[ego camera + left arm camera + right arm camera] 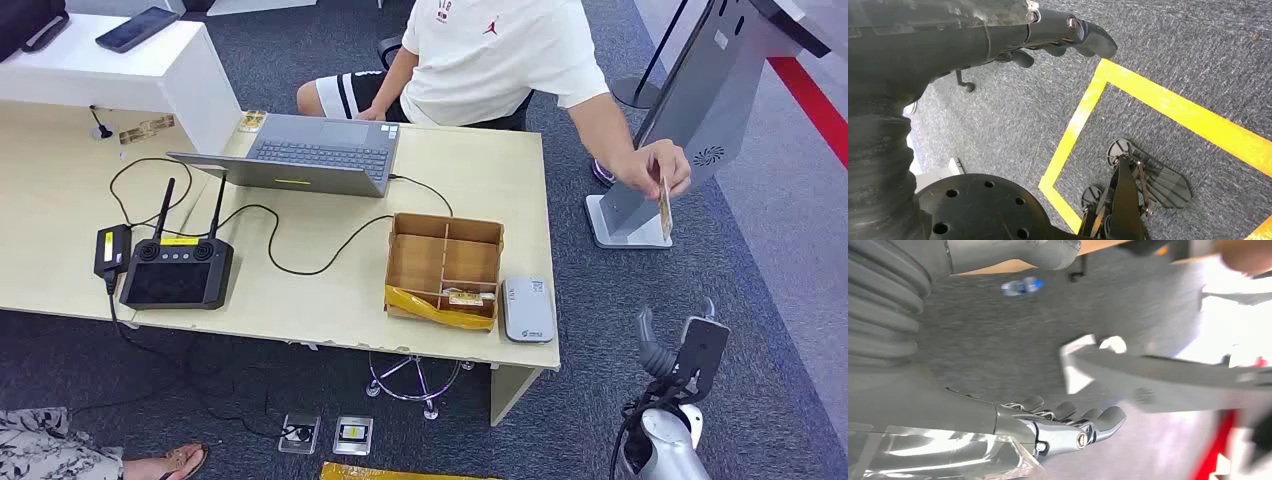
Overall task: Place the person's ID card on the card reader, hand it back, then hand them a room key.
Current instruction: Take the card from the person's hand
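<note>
Reaching up from the near right, the right hand (680, 350) stands over the carpet beyond the desk's right end, its fingers spread and nothing in them; the right wrist view shows the same hand (1068, 425) with its grey fingers extended side by side and bare. The left hand (1063, 35) hangs low over the grey carpet beside a yellow floor tape line (1168, 105); its fingers look loosely extended and hold nothing.

Straight beyond the right hand, farther away and higher, the person's hand (655, 170) holds the ID card (665, 208) by its top edge, so the card hangs edge-on with its long axis roughly vertical, in front of the base of a grey kiosk stand (690, 110). The card lies far of the right hand with a clear gap between them, very slightly to its left. The right hand is plainly the nearer one, so the handover should fall to it: it needs to travel forward and up, then close on the card's free lower end.

To the left of the right hand, on the near right corner of the desk (300, 300), lies the white card reader (527, 309), just beside a cardboard divider box (445, 268) holding a small card-like item (462, 297) in its near compartment, perhaps the room key.
</note>
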Available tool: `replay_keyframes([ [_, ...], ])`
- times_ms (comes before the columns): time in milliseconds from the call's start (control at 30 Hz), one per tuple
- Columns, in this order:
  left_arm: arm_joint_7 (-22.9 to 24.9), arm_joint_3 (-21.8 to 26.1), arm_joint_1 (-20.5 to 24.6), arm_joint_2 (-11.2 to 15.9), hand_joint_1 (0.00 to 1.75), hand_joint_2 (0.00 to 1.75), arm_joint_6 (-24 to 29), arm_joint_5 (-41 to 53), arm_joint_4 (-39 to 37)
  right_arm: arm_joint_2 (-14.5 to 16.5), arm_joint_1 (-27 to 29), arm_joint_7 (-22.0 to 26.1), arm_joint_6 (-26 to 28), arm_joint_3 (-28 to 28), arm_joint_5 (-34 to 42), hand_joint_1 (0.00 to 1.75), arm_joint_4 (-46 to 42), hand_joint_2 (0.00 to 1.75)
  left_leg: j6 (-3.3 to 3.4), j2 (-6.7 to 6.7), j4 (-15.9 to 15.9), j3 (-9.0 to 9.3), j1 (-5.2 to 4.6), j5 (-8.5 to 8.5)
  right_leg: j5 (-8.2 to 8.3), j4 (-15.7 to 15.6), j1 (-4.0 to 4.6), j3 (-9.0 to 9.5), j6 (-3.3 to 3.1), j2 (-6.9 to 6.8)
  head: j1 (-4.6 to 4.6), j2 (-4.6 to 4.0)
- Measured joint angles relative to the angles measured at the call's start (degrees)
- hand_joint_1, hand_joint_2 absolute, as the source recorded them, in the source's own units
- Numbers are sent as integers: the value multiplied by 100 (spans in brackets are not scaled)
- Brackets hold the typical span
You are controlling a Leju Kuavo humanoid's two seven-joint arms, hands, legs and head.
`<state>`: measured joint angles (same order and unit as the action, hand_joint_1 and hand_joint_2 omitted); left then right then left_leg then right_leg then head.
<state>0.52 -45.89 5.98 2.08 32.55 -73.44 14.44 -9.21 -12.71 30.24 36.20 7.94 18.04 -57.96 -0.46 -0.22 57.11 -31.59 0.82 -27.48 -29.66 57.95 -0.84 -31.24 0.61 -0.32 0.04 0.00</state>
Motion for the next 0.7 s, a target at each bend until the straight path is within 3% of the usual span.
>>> replay_keyframes([
  [367,1,-7,5,-8,0,175,100,-51,-8,371,-52,-223,91,-67,-1876,0,-1282,175,-2,0,0,0,0,1,0,0,0,0,0,0,1,0],
  [700,0,-79,20,-34,0,175,246,-91,-19,558,-277,-868,150,293,-3740,0,-2094,175,-2,0,0,-1,0,2,0,1,0,0,0,0,0,0],
])
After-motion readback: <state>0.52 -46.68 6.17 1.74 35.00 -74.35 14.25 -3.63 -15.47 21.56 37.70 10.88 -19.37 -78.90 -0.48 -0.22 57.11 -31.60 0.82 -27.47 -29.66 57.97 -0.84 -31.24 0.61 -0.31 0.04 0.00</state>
